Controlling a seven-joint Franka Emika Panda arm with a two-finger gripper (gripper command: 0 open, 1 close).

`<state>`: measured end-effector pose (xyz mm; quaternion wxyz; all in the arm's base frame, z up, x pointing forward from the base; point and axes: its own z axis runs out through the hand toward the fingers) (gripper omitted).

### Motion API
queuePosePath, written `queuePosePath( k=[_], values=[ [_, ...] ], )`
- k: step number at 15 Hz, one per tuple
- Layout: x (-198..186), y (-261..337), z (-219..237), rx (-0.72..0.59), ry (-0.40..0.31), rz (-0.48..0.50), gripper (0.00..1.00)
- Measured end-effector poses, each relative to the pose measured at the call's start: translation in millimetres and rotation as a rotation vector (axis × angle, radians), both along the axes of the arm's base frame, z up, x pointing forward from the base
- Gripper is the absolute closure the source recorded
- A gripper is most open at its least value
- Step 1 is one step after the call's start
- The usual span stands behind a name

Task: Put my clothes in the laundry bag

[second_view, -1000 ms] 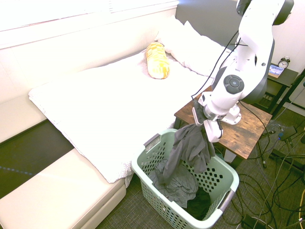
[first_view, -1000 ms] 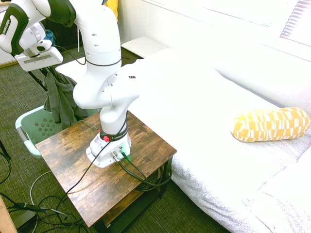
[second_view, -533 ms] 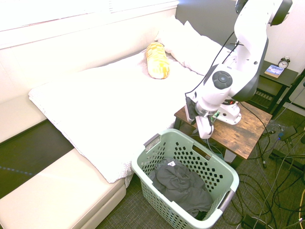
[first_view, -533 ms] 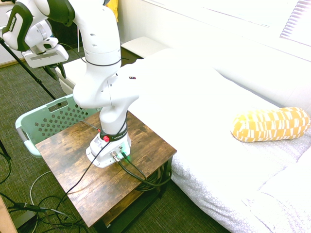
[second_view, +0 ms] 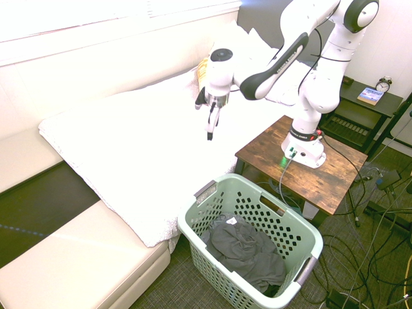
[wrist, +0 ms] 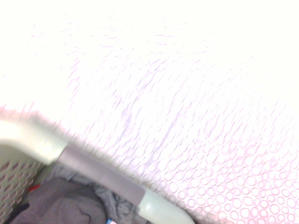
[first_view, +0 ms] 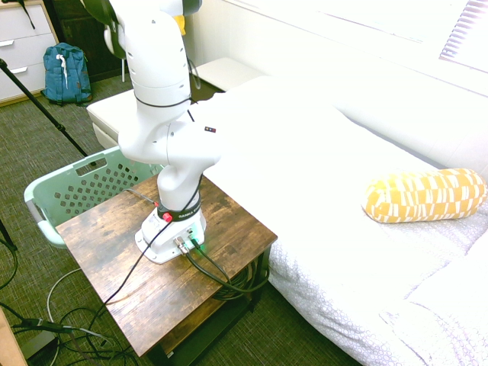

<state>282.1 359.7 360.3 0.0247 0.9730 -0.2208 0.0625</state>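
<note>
your clothes are down in the laundry bag now, a loose charcoal heap on its floor, below the rim. a second ago that fabric was hanging from the arm over the bag with part of it already draped inside; half a second ago it had dropped and the arm was lifting away beside the wooden side table.

since then the arm has swung well clear. the gripper hangs above the white bedding, off to the side of the table and the bag, pointing down and carrying nothing. the two fingers look close together in the second exterior view, but they are too small and thin there for me to say whether they are parted or closed, so i cannot tell. in the first exterior view the gripper is out of frame entirely and the bag's interior is hidden behind the table.

the wrist view agrees with the rest: mostly dimpled white bedding, with a corner of the bag's rim and grey fabric inside it.

you can see no dark garments left on the bedding, only the yellow patterned pillow further along from the bag. my reading is that the task is done or nearly so.
</note>
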Motion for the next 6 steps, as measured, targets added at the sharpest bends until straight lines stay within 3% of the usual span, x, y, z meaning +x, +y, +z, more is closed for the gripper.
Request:
queuePosePath(
  k=[3, 6],
  values=[
    [72.9, -121.8, -2.3, 0.047, -0.011, -0.187, 0.0],
    [110.1, -241.3, -10.8, 0.093, -0.003, -0.336, 0.0]
  ],
)
